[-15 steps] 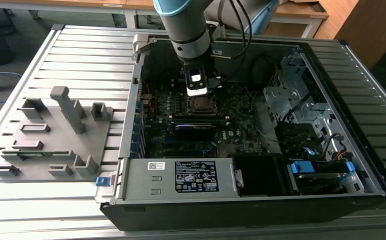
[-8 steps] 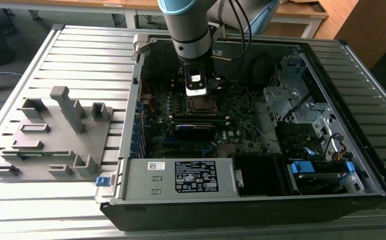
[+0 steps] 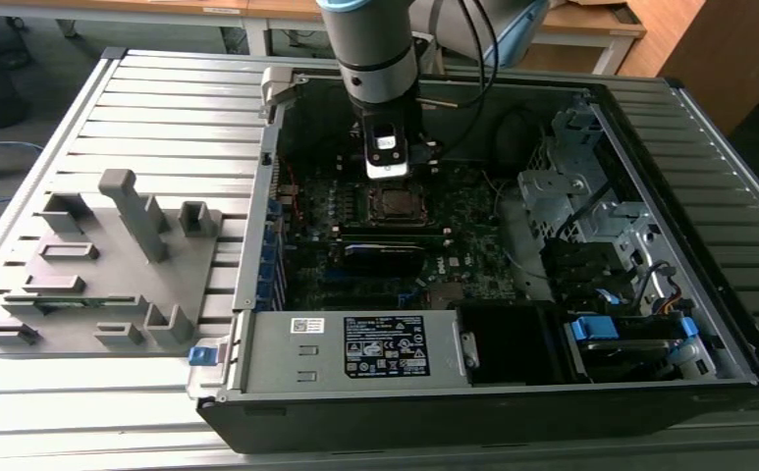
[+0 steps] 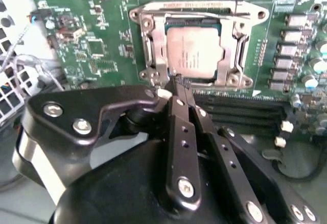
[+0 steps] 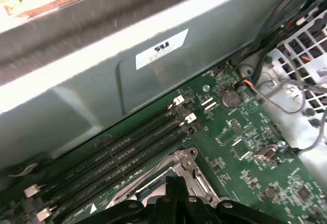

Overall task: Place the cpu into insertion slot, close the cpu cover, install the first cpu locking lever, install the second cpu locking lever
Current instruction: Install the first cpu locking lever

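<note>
While the chip [image 4: 191, 50] sits flat in the socket [image 4: 196, 45] just beyond the gripper's tips, the silvery cover frame [image 4: 158, 40] lies down around it, its cut-out centre showing the chip's dull grey top. In the second wrist view the gripper [image 4: 176, 94] has its two black fingers [image 4: 179, 127] drawn together to a narrow point, with nothing visibly clamped between them; the tips rest at the near edge of the frame, by its hinge screws. A thin wire lever [image 4: 204, 15] runs along one side of the frame, toward the gripper. I cannot tell whether it is latched or whether the tips touch metal.

The main risk, as I judge it, comes from how close the tips stand to the socket. A downward push that lands on the chip or on the frame's thin edge, rather than on a lever, could bend the frame or press the chip askew on its contacts. A sideways slip could carry the tips off the frame and onto the green board [image 4: 97, 50] beside it, where small parts stand. The memory slots [image 5: 127, 152] lie close beside the socket in the first wrist view, and the fingers could catch them. In the exterior view the arm [image 3: 372, 59] reaches down into the open computer case [image 3: 693, 196], so cables near it could snag.
</note>
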`<state>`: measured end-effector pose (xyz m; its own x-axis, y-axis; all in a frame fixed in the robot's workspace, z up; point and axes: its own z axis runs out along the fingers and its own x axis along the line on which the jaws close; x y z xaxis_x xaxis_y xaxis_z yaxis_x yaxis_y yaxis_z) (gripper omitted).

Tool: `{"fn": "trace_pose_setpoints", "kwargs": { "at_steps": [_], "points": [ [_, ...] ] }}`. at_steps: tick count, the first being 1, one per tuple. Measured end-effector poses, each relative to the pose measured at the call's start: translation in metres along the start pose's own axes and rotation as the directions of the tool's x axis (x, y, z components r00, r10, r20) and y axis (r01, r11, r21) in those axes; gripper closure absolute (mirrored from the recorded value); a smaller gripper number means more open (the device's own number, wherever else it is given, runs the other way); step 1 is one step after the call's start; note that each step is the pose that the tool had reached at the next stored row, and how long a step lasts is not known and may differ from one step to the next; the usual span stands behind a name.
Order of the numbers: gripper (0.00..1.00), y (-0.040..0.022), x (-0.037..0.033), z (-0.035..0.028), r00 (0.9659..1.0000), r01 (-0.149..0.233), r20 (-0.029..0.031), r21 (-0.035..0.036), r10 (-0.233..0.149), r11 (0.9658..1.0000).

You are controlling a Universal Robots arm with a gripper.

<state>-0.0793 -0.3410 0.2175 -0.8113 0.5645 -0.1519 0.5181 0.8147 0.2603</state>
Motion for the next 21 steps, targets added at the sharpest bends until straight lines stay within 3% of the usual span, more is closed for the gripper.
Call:
{"fn": "trace_pose_setpoints", "kwargs": {
  "at_steps": [9, 11, 13, 14, 16, 18, 21],
  "points": [
    [0.89, 0.0003, -0.0002, -0.001, 1.0, 0.0, -0.0001, 0.0, 0.0, 1.0],
    [0.89, 0.0003, -0.0002, -0.0011, 1.0, 0.002, 0.0032, 0.0062, -0.002, 1.0],
    [0.89, 0.0003, -0.0002, -0.001, 0.9999, 0.006, 0.0111, 0.0202, -0.006, 0.9998],
    [0.89, 0.0003, -0.0002, -0.001, 0.9999, 0.007, 0.0128, 0.0228, -0.007, 0.9997],
    [0.89, 0.0003, -0.0002, -0.001, 0.9999, 0.007, 0.013, 0.0231, -0.007, 0.9997],
    [0.89, 0.0003, -0.0002, -0.0009, 0.9998, 0.009, 0.0167, 0.0289, -0.009, 0.9995],
    [0.89, 0.0003, -0.0002, -0.0009, 0.9998, 0.009, 0.0167, 0.0289, -0.009, 0.9995]
  ]
}}
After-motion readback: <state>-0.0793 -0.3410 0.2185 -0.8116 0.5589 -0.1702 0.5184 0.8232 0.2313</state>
